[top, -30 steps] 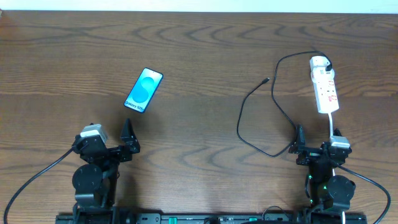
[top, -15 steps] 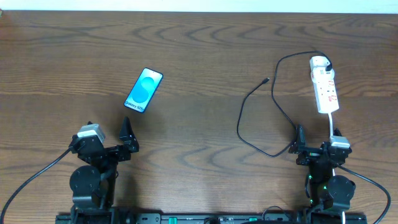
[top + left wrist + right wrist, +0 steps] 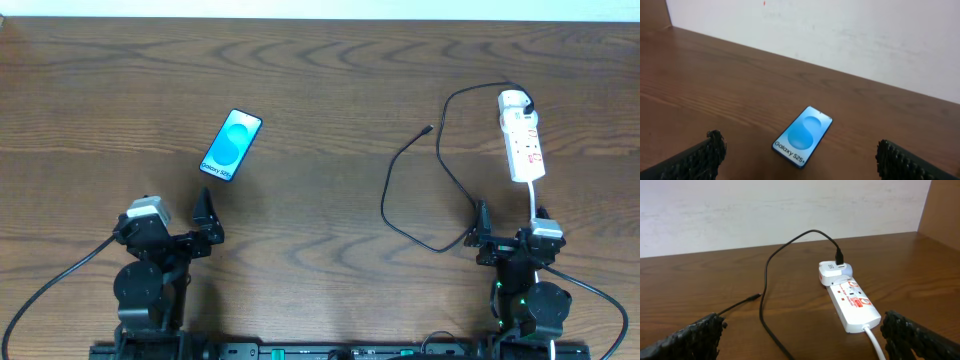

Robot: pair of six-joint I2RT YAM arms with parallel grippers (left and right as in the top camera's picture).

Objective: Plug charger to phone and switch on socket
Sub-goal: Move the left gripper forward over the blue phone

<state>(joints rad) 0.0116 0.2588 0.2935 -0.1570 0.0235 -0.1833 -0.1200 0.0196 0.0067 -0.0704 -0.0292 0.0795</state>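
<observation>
The phone lies face up on the left half of the table, its cyan screen lit; it also shows in the left wrist view. My left gripper is open and empty, a short way on the near side of the phone, which sits between its fingers in the wrist view. The white socket lies at the far right and also shows in the right wrist view. The charger cable runs from its white plug in the socket and loops to a free tip. My right gripper is open and empty, on the near side of the socket.
The socket's white cord runs toward my right arm. The black cable's loop lies just left of my right gripper. A white wall stands behind the table's far edge.
My left arm has shifted very slightly near the table's front. The phone, cable, socket and right arm have not moved.
</observation>
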